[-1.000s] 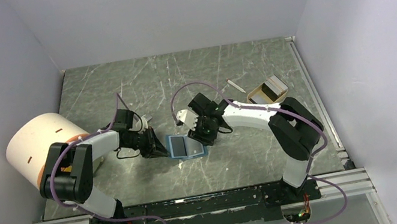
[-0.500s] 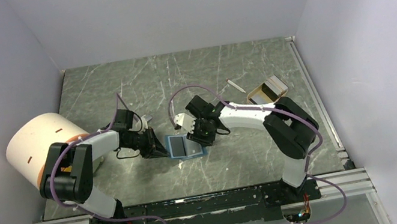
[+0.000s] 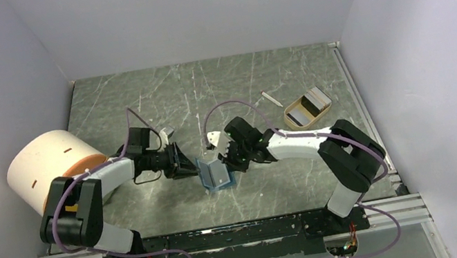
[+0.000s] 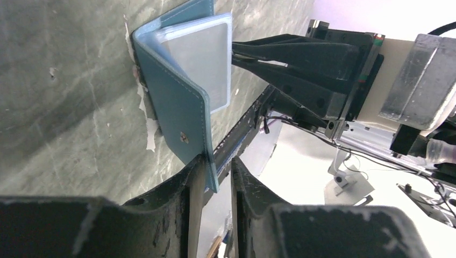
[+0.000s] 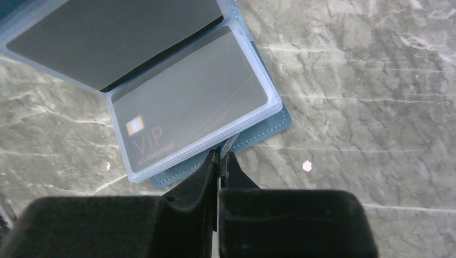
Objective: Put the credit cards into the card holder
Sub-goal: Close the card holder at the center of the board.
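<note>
The teal card holder [image 3: 214, 173] lies mid-table with its left cover raised. In the left wrist view the cover [image 4: 172, 107] passes between my left gripper's [image 4: 214, 164] narrowly parted jaws and leans on one finger. The clear sleeves hold a grey VIP credit card [image 5: 188, 102] and a dark card [image 5: 113, 37]. My right gripper [image 5: 221, 156] is shut at the holder's edge [image 5: 269, 129]. Both grippers flank the holder in the top view, the left [image 3: 189, 168] and the right [image 3: 230, 164].
A small tan tray [image 3: 293, 120] holding more cards [image 3: 309, 103] sits at the back right, with a thin white stick [image 3: 270, 99] beside it. A large white cylinder [image 3: 46, 166] stands at the left edge. Grey walls enclose the marbled table.
The holder's left cover has risen from flat to upright as my left gripper rose. My right gripper shifted slightly left and nearer, staying at the holder's right edge.
</note>
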Available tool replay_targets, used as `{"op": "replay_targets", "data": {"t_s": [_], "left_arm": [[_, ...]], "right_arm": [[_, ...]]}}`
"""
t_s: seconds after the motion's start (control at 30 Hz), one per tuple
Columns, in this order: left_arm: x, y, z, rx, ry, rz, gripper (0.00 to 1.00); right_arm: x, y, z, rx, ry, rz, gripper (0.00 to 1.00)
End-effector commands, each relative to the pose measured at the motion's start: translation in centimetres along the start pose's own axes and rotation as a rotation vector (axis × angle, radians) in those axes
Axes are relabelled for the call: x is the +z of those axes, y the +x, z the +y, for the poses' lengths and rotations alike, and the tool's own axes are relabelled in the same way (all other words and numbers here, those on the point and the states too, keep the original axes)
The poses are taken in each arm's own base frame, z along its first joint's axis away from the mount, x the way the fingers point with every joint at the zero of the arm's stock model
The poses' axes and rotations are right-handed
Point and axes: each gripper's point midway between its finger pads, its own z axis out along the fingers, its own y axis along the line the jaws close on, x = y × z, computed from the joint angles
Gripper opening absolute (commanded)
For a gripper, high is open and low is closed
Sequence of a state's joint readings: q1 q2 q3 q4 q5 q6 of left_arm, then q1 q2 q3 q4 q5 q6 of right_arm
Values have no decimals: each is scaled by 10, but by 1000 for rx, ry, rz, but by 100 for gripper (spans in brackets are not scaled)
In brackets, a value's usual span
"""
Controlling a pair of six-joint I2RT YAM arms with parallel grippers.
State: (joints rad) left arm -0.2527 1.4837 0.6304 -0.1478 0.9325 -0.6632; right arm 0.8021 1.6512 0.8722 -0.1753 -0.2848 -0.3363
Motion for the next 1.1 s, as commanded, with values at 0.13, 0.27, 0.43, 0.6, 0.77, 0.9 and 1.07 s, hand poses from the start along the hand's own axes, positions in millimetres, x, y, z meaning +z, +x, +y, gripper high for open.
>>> {"op": "replay_targets", "data": {"t_s": [0.13, 0.27, 0.43, 0.6, 0.77, 0.9, 1.07], "left_arm": [[1, 0, -13, 3, 106, -1, 26], [4, -1, -12, -6, 111, -4, 25], [14, 0, -4, -16, 73, 13, 24], [25, 0, 5, -25, 35, 17, 22], [34, -3, 18, -27, -34, 14, 21], [39, -4, 27, -34, -67, 15, 20], [45, -4, 32, -37, -84, 17, 19]], "right_arm": [[-6, -46, 8, 89, -2, -259, 0], [-6, -54, 19, 142, -52, -330, 0], [0, -47, 21, 190, -53, -347, 0], [-1, -44, 23, 178, -56, -359, 1], [-7, -39, 22, 131, -33, -354, 9], [-13, -33, 25, 73, -38, -337, 20], [-10, -28, 33, 30, -96, -288, 36]]}}
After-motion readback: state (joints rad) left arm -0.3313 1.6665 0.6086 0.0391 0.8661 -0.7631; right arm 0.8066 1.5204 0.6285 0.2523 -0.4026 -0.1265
